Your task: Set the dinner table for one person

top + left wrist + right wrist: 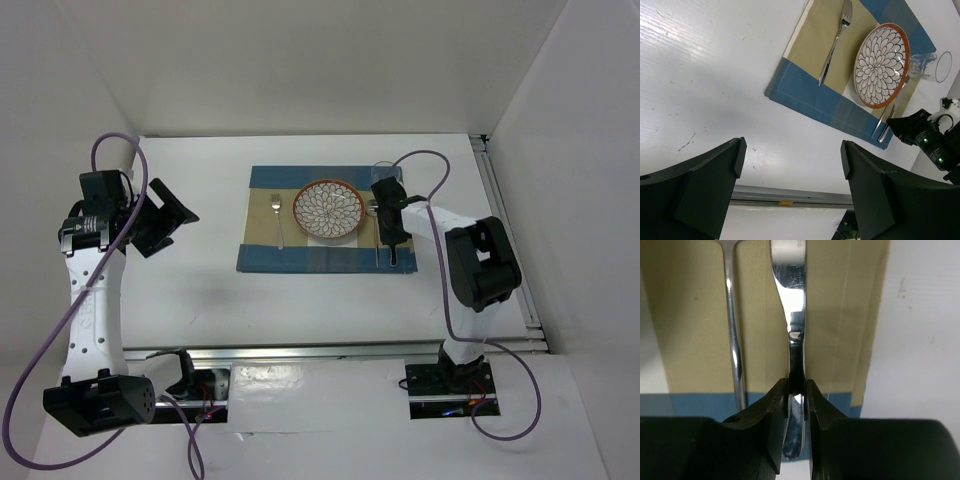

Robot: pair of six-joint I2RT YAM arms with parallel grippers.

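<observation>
On the white dinner table (200, 290) lies a blue-and-tan placemat (262, 255). On it are a patterned plate (328, 209), a fork (277, 218) to its left and a spoon (732, 330) to its right. My right gripper (796, 385) is shut on the handle of a silver knife (795, 315), right of the spoon and low over the placemat's right strip. I cannot tell if the knife rests on the cloth. My left gripper (792, 150) is open and empty, above the table's left part (165, 215).
A clear glass (384, 172) stands at the placemat's far right corner, just beyond my right gripper (392, 235). A metal rail (330, 350) runs along the near edge and another along the right edge (510, 240). White walls enclose the back and sides.
</observation>
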